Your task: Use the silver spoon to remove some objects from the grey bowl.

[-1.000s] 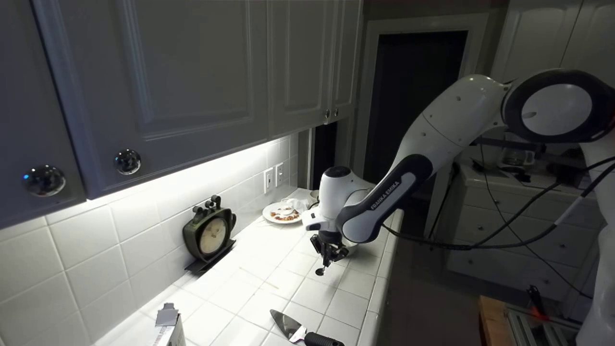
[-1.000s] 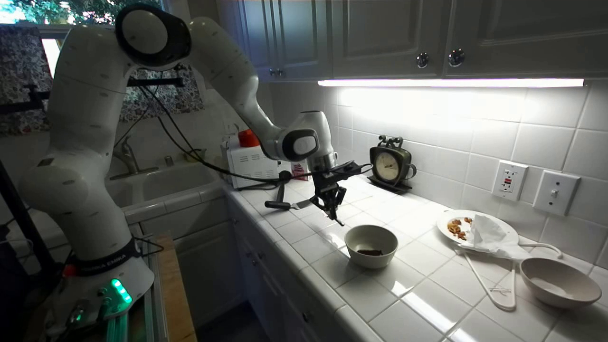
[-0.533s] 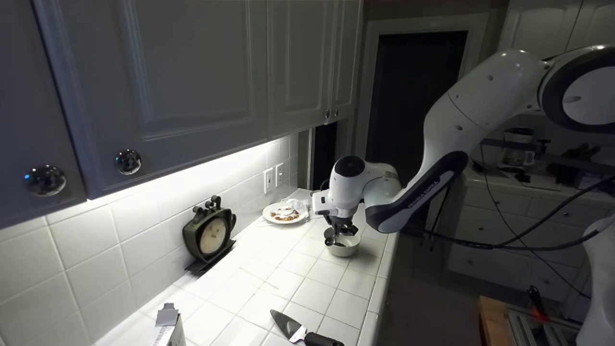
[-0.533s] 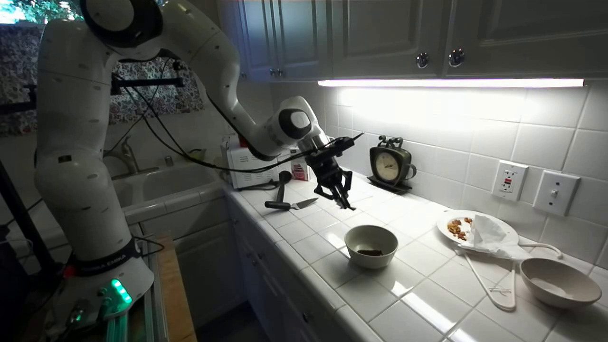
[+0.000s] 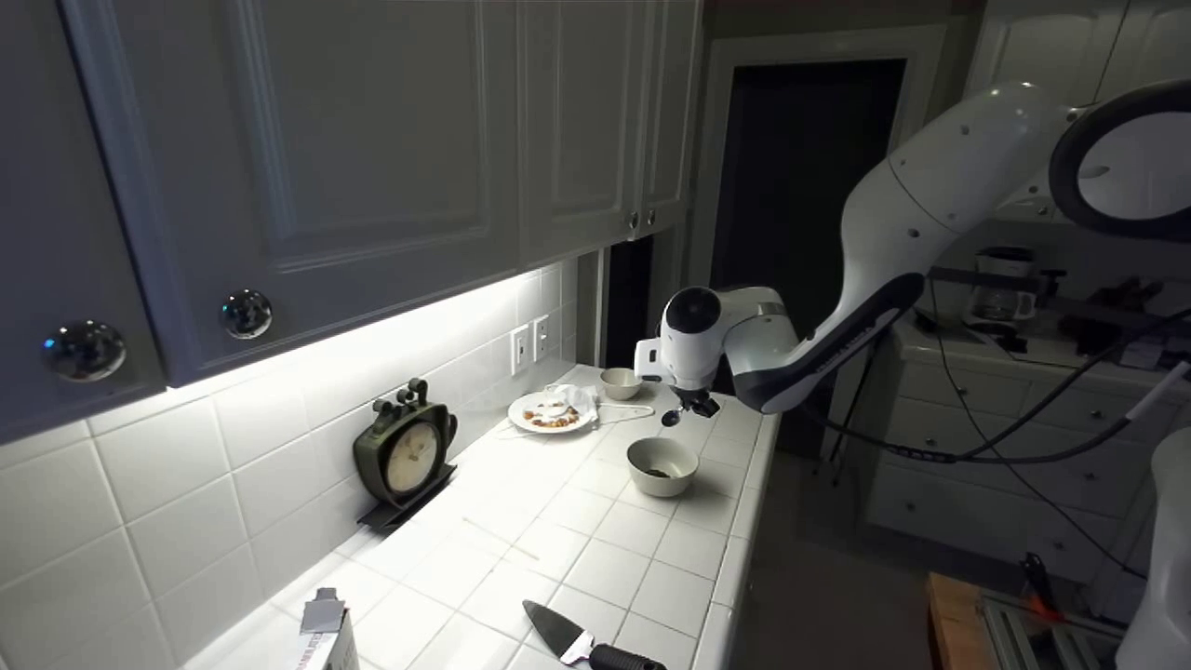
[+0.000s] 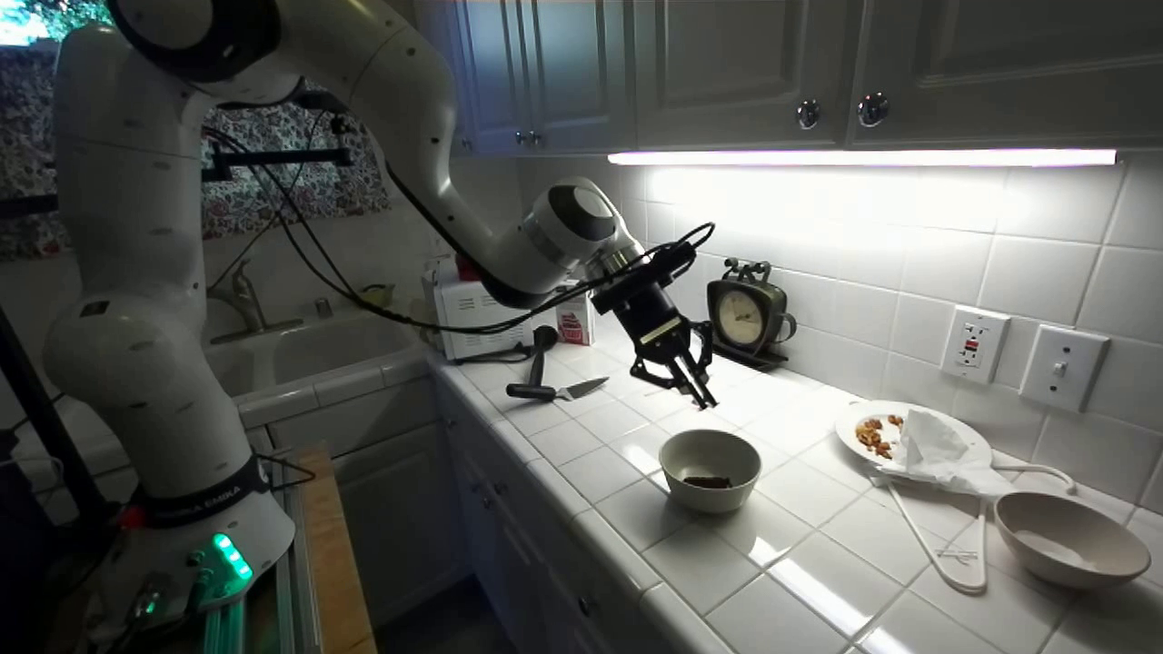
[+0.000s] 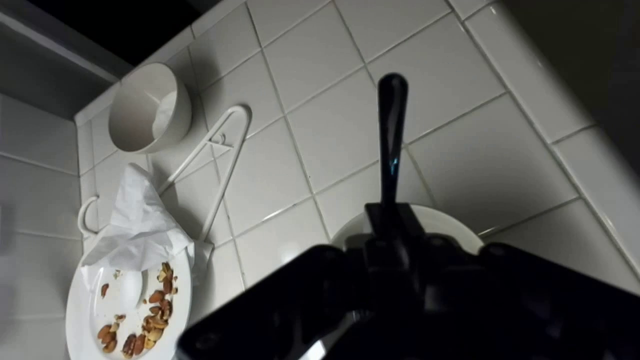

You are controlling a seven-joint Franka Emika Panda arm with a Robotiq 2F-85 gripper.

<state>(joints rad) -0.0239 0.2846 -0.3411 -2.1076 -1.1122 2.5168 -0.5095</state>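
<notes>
A strip light (image 6: 861, 159) blazes beneath panelled cabinets (image 6: 999, 73), bleaching the tiled wall (image 6: 895, 295) along the back edge of a white-tiled worktop (image 6: 727, 554). Cupboards (image 6: 531, 549) run below the front edge, which turns a corner at the sink (image 6: 336, 350), backed by a flowered curtain (image 6: 345, 195) and a window (image 6: 50, 23). Past the worktop's opposite end, a framed doorway (image 5: 805, 186) stands dark; floor (image 5: 819, 577) beside the front edge lies in shadow.

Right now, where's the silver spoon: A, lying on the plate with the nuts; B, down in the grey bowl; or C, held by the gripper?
C: in the wrist view the silver spoon sticks out from the tip of the gripper, and an exterior view shows its rounded end clear of the grey bowl.
</notes>
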